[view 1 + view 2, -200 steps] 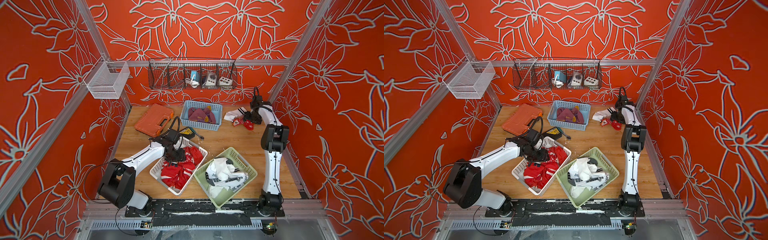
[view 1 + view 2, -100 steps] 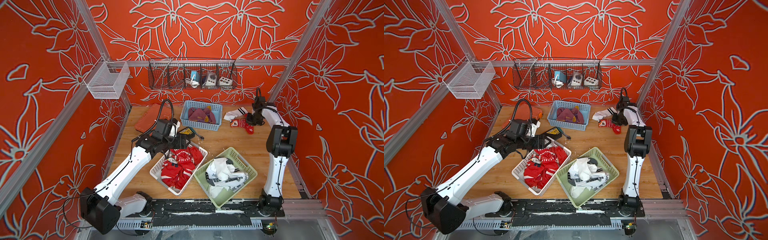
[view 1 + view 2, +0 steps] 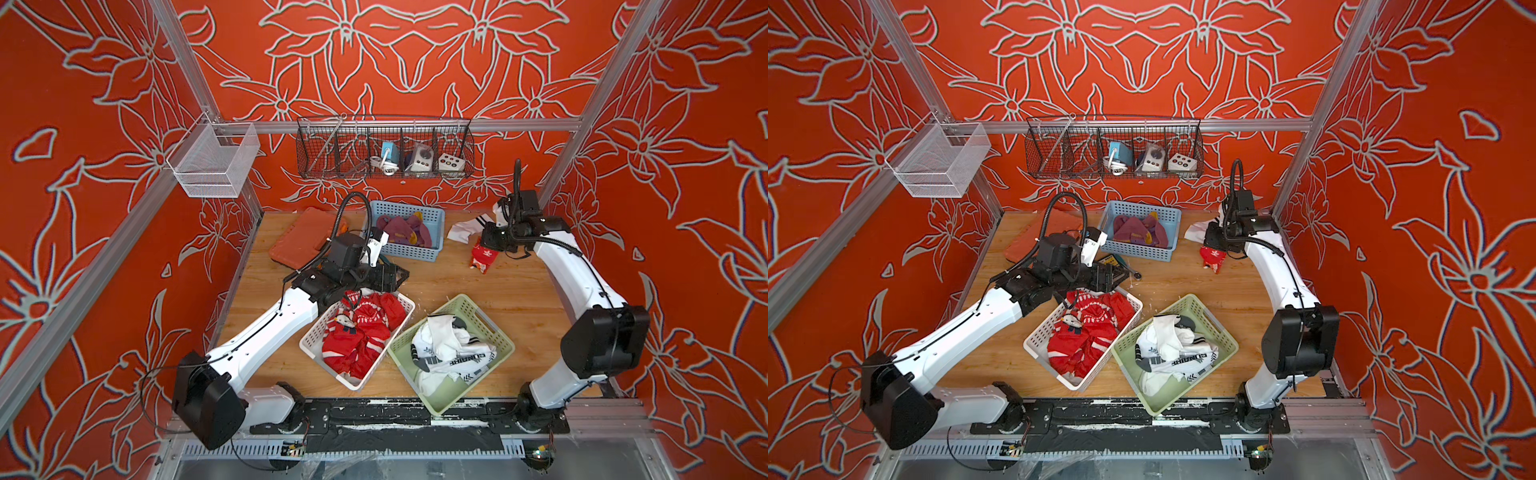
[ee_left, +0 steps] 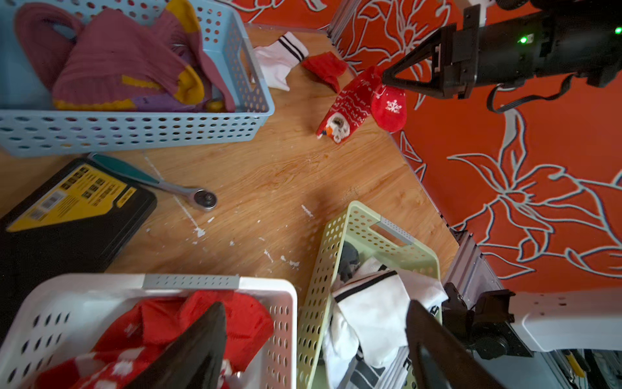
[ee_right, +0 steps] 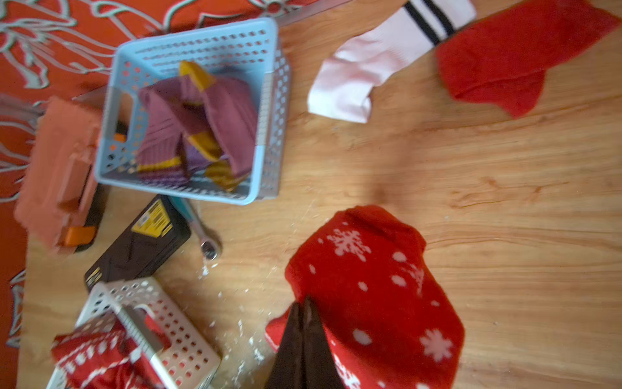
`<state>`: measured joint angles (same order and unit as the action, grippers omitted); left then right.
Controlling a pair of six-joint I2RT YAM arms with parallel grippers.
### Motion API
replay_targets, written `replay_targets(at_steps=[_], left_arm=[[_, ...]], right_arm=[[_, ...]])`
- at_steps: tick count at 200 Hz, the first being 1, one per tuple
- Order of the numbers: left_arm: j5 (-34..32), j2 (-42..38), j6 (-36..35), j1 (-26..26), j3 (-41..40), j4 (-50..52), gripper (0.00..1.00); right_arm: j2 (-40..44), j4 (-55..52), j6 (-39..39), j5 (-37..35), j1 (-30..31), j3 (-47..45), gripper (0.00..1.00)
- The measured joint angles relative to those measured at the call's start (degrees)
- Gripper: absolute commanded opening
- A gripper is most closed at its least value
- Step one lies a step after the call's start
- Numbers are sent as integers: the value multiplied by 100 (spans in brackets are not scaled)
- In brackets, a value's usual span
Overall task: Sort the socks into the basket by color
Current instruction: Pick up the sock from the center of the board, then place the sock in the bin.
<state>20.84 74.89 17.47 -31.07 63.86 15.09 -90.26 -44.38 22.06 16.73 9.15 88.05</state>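
Note:
At the back right, my right gripper (image 5: 303, 306) is shut on a red snowflake sock (image 5: 370, 286), which hangs just above the table (image 3: 484, 253). A white sock with black stripes (image 5: 370, 67) and a plain red sock (image 5: 505, 57) lie on the wood behind it. My left gripper (image 4: 313, 353) stands open and empty over the far end of the white basket (image 3: 328, 368), which holds red socks (image 3: 357, 332). White socks (image 3: 449, 349) fill the green basket (image 3: 488, 320). Purple socks with yellow patches (image 3: 401, 230) lie in the blue basket (image 3: 411, 249).
An orange tool case (image 3: 303, 237) lies at the back left. A black case with a yellow label (image 4: 67, 208) and a ratchet (image 4: 168, 183) sit between the blue and white baskets. A wire rack (image 3: 384, 149) and a mesh bin (image 3: 212, 160) hang on the walls.
My right gripper has shut on the red snowflake sock and lifted it off the table. My left gripper has risen out of the white basket and opened wider.

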Motion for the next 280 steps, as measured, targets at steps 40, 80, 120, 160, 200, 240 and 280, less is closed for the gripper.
replay_targets(at_steps=[40,80,120,160,200,240,280], left_arm=[[42,232,-216,-175,68,-629,84],[24,-15,-400,-339,-184,-1259,85],[-221,-435,-595,-459,-614,-1499,86],[-337,-813,-616,-546,-1014,-1685,86],[-295,-1150,-610,-605,-1340,-1821,77],[-387,-1172,-673,-608,-1309,-1735,0],[-964,-1010,-448,-542,-804,-664,0]], right_arm=[[1123,74,42,597,640,-199,0],[1703,205,37,1412,1102,-192,0],[1731,243,-9,2253,1622,-164,0],[1700,267,-22,2839,2022,-142,0],[1530,501,4,3324,2374,-142,0],[1335,540,-37,3602,2468,-142,0],[1080,271,-177,3346,2214,-7,78]])
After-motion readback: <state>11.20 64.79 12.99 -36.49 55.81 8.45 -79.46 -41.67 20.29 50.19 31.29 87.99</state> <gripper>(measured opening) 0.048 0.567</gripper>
